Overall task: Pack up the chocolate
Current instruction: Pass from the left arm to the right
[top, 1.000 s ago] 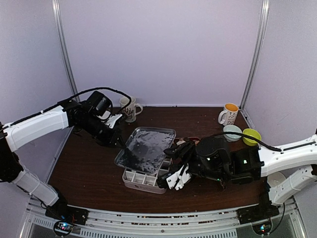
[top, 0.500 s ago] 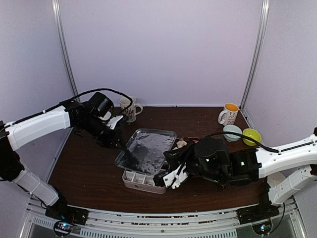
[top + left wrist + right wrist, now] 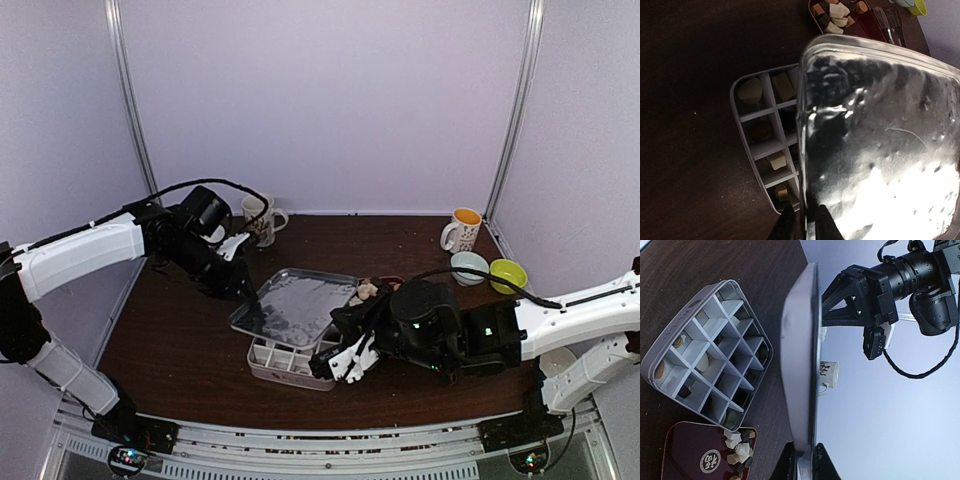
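A silver lid (image 3: pixel 295 300) hangs tilted over the grey compartment box (image 3: pixel 285 362). My right gripper (image 3: pixel 804 446) is shut on the lid's (image 3: pixel 800 365) near right edge. My left gripper (image 3: pixel 805 209) straddles the rim of the lid (image 3: pixel 880 125) at its left side, jaws slightly open with small gaps beside the rim. Chocolate (image 3: pixel 750 91) in tan, cream and brown lies in several cells of the box (image 3: pixel 735 95). More chocolate (image 3: pixel 737 450) is piled on the dark-red tray (image 3: pixel 695 455) beside the box (image 3: pixel 690 305).
A white mug (image 3: pixel 262 218) stands at the back left. A yellow-lined mug (image 3: pixel 463 230), a pale bowl (image 3: pixel 468 266) and a green bowl (image 3: pixel 508 274) stand at the back right. Metal tongs (image 3: pixel 890 22) lie by the tray.
The right gripper has moved in and shut on the lid's edge. The lid has sunk flatter over the box. The left jaws have parted a little.
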`<state>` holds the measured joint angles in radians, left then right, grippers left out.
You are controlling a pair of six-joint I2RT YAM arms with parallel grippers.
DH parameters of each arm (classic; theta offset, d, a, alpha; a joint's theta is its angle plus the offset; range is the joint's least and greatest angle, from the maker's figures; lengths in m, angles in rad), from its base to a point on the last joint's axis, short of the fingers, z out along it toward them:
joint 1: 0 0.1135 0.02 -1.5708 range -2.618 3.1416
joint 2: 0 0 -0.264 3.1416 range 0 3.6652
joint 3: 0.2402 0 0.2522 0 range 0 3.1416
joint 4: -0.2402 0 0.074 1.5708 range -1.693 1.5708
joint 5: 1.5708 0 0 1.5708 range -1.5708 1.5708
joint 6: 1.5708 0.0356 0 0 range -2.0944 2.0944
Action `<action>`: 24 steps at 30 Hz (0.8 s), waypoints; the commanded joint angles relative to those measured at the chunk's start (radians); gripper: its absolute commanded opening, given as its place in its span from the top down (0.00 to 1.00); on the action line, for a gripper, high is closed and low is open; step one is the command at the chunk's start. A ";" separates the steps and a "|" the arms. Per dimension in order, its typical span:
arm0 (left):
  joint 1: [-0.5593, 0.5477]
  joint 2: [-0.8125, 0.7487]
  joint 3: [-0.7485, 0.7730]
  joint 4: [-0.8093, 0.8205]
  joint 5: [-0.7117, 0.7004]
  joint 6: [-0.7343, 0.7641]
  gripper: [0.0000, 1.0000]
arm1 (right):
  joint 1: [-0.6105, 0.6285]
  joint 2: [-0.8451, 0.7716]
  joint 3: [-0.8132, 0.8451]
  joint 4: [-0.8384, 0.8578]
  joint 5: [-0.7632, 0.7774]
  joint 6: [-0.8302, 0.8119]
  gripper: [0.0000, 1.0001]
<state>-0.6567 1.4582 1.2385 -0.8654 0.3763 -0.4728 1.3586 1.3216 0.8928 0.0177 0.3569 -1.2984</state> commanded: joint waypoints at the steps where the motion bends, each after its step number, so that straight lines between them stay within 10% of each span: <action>1: -0.008 -0.012 0.036 0.036 -0.002 -0.006 0.77 | 0.005 -0.014 0.009 0.044 0.017 0.039 1.00; 11: -0.008 -0.143 -0.017 0.222 -0.058 -0.050 0.44 | 0.006 -0.039 0.008 0.004 -0.004 0.138 1.00; 24: -0.006 -0.458 -0.161 0.406 -0.255 -0.035 0.24 | -0.006 -0.091 0.021 -0.007 -0.090 0.339 1.00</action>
<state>-0.6582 1.0828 1.1175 -0.5652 0.2070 -0.5194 1.3590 1.2675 0.8928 -0.0074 0.3149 -1.0805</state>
